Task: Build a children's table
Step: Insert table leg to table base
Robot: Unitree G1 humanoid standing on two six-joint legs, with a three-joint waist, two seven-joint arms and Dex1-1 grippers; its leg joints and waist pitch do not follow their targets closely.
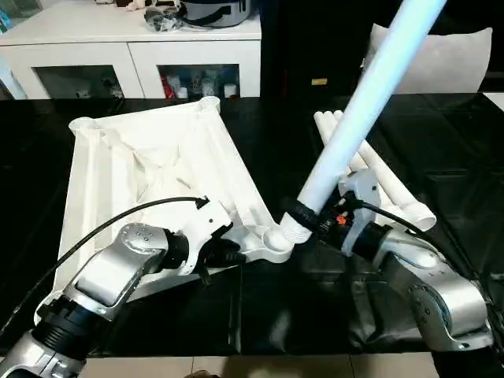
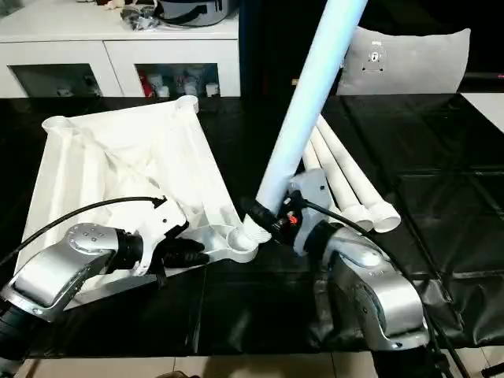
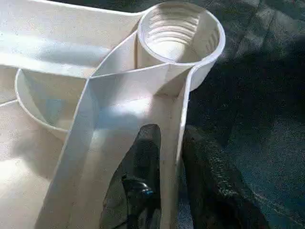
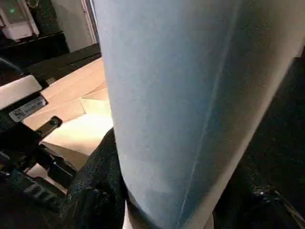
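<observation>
Right gripper [image 1: 303, 216] grasps a leg [image 1: 364, 102] at the near socket [image 1: 276, 240]; left gripper [image 3: 167, 181] pinches the tabletop [image 1: 150, 169] rib.

Tabletop [image 1: 150, 169]: white moulded plastic, smooth with a slight sheen, ribbed underside, threaded ridges inside the corner socket [image 3: 180, 33]. Held leg [image 1: 370, 94]: smooth white plastic tube, satin. Bench [image 1: 441, 150]: black sheet covering, glossy and wrinkled; forearms brushed silver metal.
</observation>
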